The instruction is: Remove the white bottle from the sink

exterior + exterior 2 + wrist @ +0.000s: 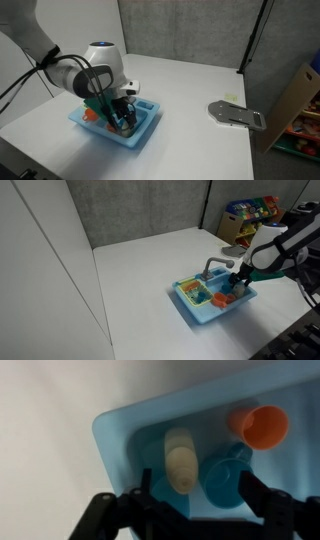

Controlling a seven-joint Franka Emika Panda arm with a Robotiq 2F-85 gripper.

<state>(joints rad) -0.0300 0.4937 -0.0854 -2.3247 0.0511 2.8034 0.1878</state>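
The white bottle [180, 460] lies on its side in the light-blue sink [120, 430], stubby and cream-coloured. My gripper [200, 495] hangs low over the basin, its jaws wide apart. The left finger [148, 498] stands just beside the bottle's lower end and the right finger [256, 495] beyond a blue cup [226, 475]. Nothing is gripped. In both exterior views the gripper [122, 118] [238, 283] reaches down into the sink [143, 138] [192, 308] over the bottle.
An orange cup [262, 425] sits by the sink's near edge next to the blue cup. A grey faucet [215, 266] rises at the sink's back edge. A flat grey device [238, 115] lies on the white table. A toy shelf [250, 215] stands beyond the table.
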